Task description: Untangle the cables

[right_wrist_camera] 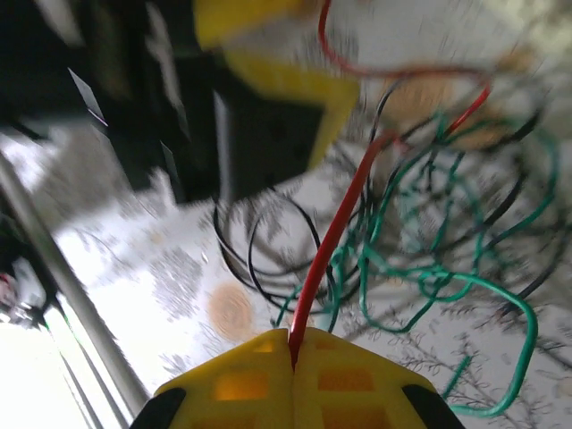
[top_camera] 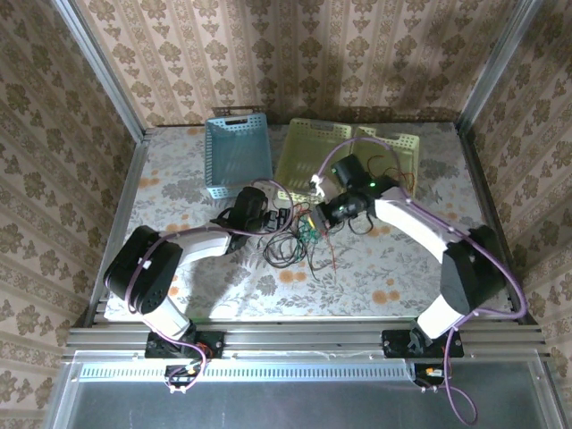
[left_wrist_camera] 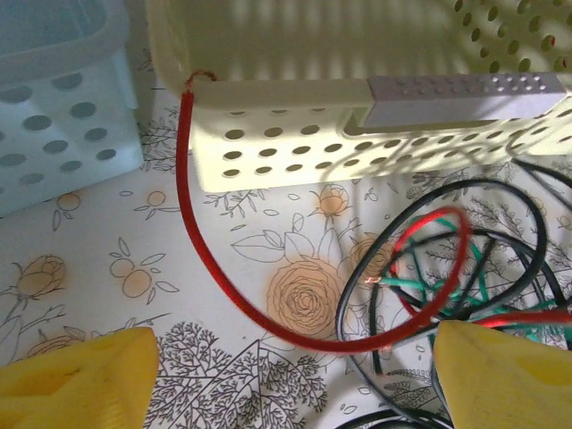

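The cables (top_camera: 290,243) lie in a loose red, green and black tangle near the middle of the flowered table (top_camera: 179,183), just in front of the yellow basket (top_camera: 308,152) and between the two claws. The right claw (top_camera: 313,225) comes in from the right and is closed on a red cable (right_wrist_camera: 332,234). In its wrist view the yellow fingers (right_wrist_camera: 232,389) meet, and the red strand comes straight out of the seam between them, running taut toward the tangle. Past it a green cable (right_wrist_camera: 420,273) curls loosely and thin black loops (right_wrist_camera: 259,255) lie flat on the table. That view is blurred, so I cannot tell how the strands cross. The left claw (top_camera: 273,217) sits at the left edge of the tangle with its jaws wide apart, gripping nothing. In its wrist view the two yellow fingertips (left_wrist_camera: 76,375) stand well apart, low over the table. A red loop (left_wrist_camera: 192,232) hooks by one end over the yellow basket's rim, drops down the wall, sweeps across the table ahead of the fingertips and curls up into the tangle. I cannot tell whether it is the strand the right claw holds. A blue basket (top_camera: 237,152) stands just left of the yellow one
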Tool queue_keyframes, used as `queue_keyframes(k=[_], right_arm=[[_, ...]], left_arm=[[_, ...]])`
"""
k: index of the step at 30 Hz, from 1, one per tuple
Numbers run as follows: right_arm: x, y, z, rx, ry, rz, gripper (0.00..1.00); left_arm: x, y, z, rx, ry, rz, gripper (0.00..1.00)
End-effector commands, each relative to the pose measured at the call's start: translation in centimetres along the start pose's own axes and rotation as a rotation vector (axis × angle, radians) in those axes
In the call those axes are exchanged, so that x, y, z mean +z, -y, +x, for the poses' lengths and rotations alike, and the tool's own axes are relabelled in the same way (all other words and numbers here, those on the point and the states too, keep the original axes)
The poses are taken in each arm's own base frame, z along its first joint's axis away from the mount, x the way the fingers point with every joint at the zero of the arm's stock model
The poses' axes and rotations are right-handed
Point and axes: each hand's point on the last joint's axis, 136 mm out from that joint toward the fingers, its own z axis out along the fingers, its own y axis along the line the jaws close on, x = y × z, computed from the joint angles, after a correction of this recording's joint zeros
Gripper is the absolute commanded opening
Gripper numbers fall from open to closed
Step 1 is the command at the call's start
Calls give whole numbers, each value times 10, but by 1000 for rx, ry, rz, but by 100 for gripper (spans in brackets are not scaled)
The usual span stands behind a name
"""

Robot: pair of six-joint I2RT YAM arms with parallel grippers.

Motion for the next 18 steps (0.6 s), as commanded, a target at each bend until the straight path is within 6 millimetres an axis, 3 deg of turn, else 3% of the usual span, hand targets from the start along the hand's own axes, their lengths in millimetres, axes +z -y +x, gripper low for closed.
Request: queue_keyframes(k=[1, 9, 10, 18], right_arm=[[-25, -18, -24, 37, 120, -128, 4], [-79, -30, -63, 65, 348, -226, 4], [-93, -35, -68, 56, 394, -236, 4], [-145, -53, -87, 29, 548, -293, 4]], left_arm=[[4, 10, -8, 30, 21, 41, 82], [12, 18, -5, 53, 7, 56, 82], [13, 18, -5, 57, 5, 59, 82], [21, 25, -1, 78, -12, 78, 82]])
